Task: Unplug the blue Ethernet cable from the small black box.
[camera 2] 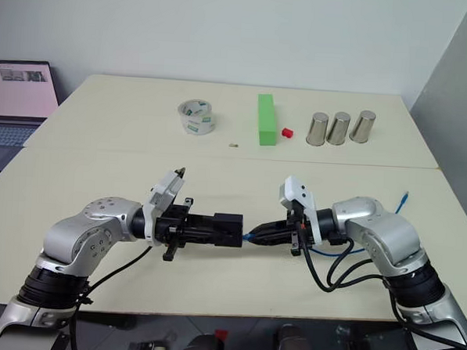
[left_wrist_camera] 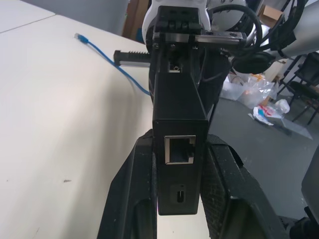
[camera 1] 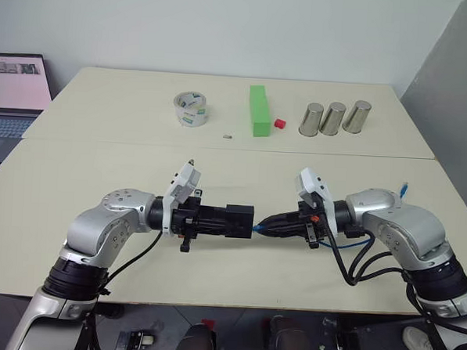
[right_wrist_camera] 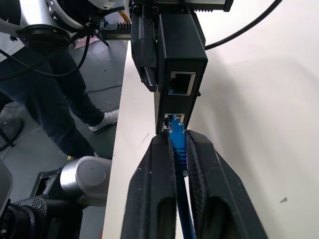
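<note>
Your left gripper [camera 1: 225,220] pinches the small black box [camera 1: 239,220] at centre frame, held above the table [camera 1: 101,156]. Your right gripper [camera 1: 266,223] has its fingers [right_wrist_camera: 149,199] closed around the blue Ethernet cable [right_wrist_camera: 177,142] right behind the plug, which sits in the box's lower port. Risk: if that grip loosens, the fingers likely slide along the cord and the plug stays seated; pulling without the latch tab pressed could drag the box out of your left grip. Both forearms angle inward, grippers roughly level, tip to tip.
</note>
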`<state>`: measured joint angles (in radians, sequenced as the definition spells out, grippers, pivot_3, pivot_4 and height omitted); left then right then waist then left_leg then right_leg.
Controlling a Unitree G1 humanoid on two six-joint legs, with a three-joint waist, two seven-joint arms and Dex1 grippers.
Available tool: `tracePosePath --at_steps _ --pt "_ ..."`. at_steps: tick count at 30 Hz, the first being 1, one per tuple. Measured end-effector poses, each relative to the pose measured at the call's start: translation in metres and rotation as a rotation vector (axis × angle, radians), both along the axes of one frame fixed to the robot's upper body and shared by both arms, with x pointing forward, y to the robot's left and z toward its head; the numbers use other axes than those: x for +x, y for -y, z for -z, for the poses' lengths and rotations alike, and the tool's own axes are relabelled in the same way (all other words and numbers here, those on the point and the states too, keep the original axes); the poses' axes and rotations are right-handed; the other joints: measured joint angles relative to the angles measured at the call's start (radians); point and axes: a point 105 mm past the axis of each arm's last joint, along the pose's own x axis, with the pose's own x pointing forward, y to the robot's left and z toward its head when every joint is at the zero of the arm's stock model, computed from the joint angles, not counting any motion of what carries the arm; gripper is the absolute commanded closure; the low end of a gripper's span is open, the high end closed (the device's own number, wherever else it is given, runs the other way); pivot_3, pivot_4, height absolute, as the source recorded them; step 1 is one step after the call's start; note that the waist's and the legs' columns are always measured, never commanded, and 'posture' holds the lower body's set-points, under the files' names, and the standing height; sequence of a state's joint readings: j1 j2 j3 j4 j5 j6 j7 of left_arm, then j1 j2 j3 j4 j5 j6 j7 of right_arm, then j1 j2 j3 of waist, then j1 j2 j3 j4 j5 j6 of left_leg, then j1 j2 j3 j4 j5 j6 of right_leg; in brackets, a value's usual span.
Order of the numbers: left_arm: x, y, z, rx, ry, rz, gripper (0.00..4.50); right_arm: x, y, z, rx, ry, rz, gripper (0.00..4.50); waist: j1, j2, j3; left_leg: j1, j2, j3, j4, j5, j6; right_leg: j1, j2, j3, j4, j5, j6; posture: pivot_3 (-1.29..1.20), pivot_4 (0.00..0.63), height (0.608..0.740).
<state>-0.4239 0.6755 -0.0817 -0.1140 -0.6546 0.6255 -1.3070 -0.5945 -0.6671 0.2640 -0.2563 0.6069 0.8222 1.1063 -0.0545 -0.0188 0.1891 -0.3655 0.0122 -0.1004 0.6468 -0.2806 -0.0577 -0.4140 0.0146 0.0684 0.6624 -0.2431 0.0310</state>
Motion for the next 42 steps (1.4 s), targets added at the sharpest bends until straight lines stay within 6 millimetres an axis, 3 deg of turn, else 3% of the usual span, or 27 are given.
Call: tracePosePath --at_steps 3,4,14,30,40,42 --pt "0.0 0.0 0.0 0.001 0.0 -0.001 3.73 -0.003 0.0 -0.003 0.007 -0.011 -0.004 2.36 0.0 0.0 0.0 0.0 0.0 0.0 0.0 0.0 0.0 0.0 0.0 0.0 0.0 0.0 0.0 0.0 0.15 0.74" --pt "0.0 0.0 0.0 0.001 0.0 0.0 3.73 -0.005 -0.002 -0.003 0.014 -0.028 -0.014 2.34 0.0 0.0 0.0 0.0 0.0 0.0 0.0 0.0 0.0 0.0 0.0 0.0 0.0 0.0 0.0 0.0 0.15 0.74" --pt "0.0 0.002 0.001 -0.003 -0.003 0.001 3.73 0.007 -0.013 0.003 0.022 -0.021 0.061 2.34 -0.001 0.0 0.0 0.0 0.0 0.0 0.0 0.0 0.0 0.0 0.0 0.0 0.0 0.0 0.0 0.0 0.15 0.74" --pt "0.0 0.004 0.003 0.003 -0.007 0.005 3.73 -0.006 -0.011 0.004 0.001 -0.086 -0.008 2.34 -0.001 0.0 0.0 0.0 0.0 0.0 0.0 0.0 0.0 0.0 0.0 0.0 0.0 0.0 0.0 0.0 0.15 0.74" --pt "0.0 0.004 0.003 0.002 -0.007 0.005 3.73 -0.004 -0.013 0.008 -0.026 -0.055 0.008 2.34 -0.001 0.0 0.0 0.0 0.0 0.0 0.0 0.0 0.0 -0.001 0.0 0.0 0.0 0.0 0.0 0.0 0.15 0.74" --pt "0.0 0.004 0.003 0.002 -0.007 0.005 3.73 -0.003 -0.013 0.008 -0.025 -0.052 0.009 2.71 -0.001 0.0 0.0 0.0 0.0 0.0 0.0 0.0 0.0 -0.001 0.0 0.0 0.0 0.0 0.0 0.0 0.15 0.74"
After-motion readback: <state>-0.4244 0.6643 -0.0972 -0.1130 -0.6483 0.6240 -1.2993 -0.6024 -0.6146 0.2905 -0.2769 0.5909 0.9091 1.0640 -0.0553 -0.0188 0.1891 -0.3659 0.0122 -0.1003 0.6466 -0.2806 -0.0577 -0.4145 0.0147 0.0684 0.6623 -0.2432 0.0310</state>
